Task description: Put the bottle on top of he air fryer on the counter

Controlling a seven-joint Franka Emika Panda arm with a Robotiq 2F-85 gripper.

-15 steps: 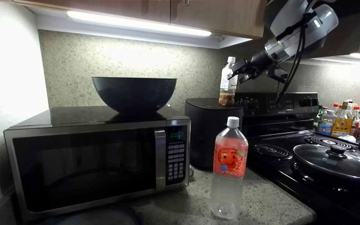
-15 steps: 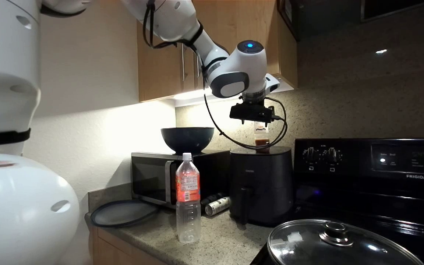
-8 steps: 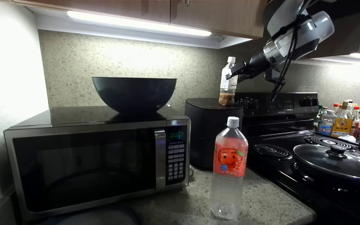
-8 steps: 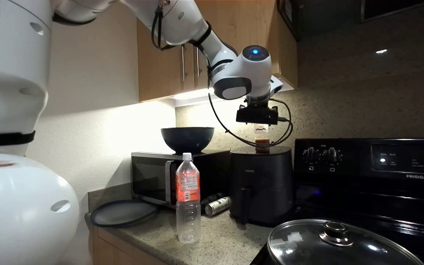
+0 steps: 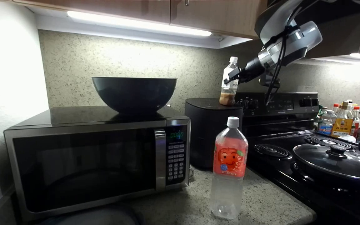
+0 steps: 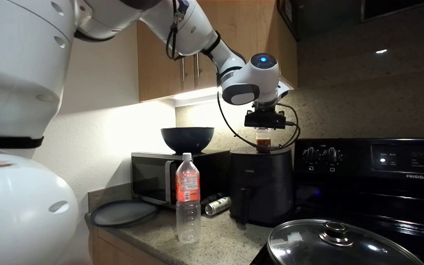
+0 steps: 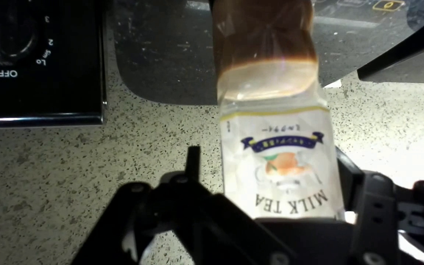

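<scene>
The small bottle point(image 5: 227, 97) with a white cap and brown-amber liquid stands on the black air fryer point(image 5: 209, 134), leaning slightly. In an exterior view its lower part point(image 6: 263, 142) shows beneath my wrist; the rest is hidden. The air fryer stands on the speckled counter point(image 5: 183, 200). My gripper point(image 5: 232, 80) is at the bottle's label height. In the wrist view the bottle point(image 7: 278, 147) lies between the open fingers point(image 7: 267, 156). The right finger meets the bottle's edge; a gap shows between the left finger and the bottle.
A taller bottle with a red label point(image 5: 229, 187) stands on the counter in front of the air fryer. The microwave point(image 5: 83, 165) carries a dark bowl point(image 5: 134, 93). The stove point(image 5: 277, 162) with a lidded pan point(image 5: 336, 165) adjoins. Wall cabinets point(image 6: 241, 36) hang above.
My gripper has moved forward around the bottle. The bottle's top has shifted slightly, so it now leans a little; its base stays on the air fryer.
</scene>
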